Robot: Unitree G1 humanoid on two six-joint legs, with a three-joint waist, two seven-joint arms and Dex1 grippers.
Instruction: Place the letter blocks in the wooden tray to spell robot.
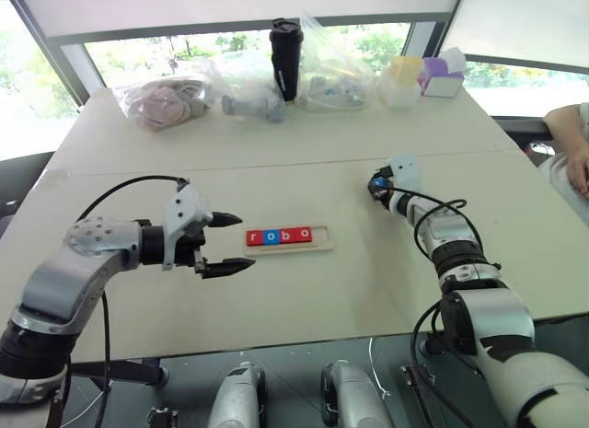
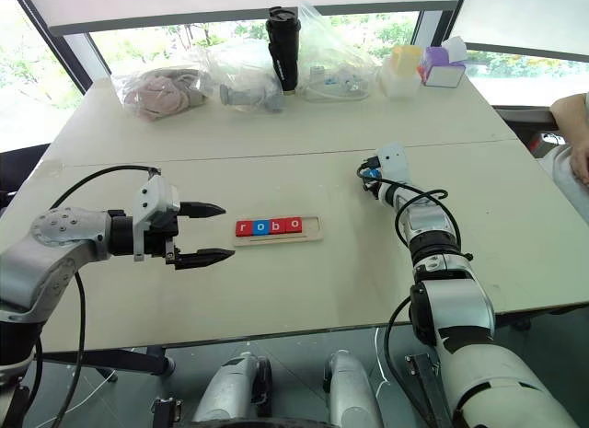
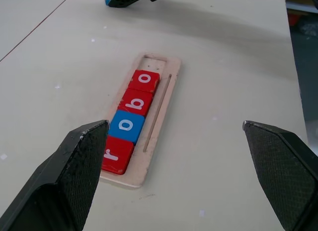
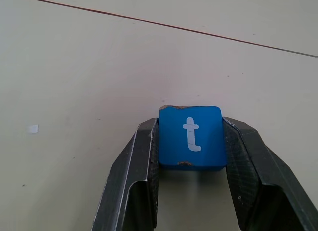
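right gripper [image 4: 190,141] clamped on our blue t block [image 4: 191,137], on the table right of the wooden tray [image 1: 322,241] | left gripper [image 1: 230,243] wide open, empty | tray reads r-o-b-o [image 3: 131,112], right-end slot free | next: we lift t, carry it there

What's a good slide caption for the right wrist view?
Right gripper closed on the blue "t" block on the table, ready for the tray.

Open tabletop [image 1: 368,281] is lying between the wooden tray [image 1: 317,247] and the right pincer [image 4: 190,141], while the left pincer [image 1: 225,244] is standing just beside the tray's other end.
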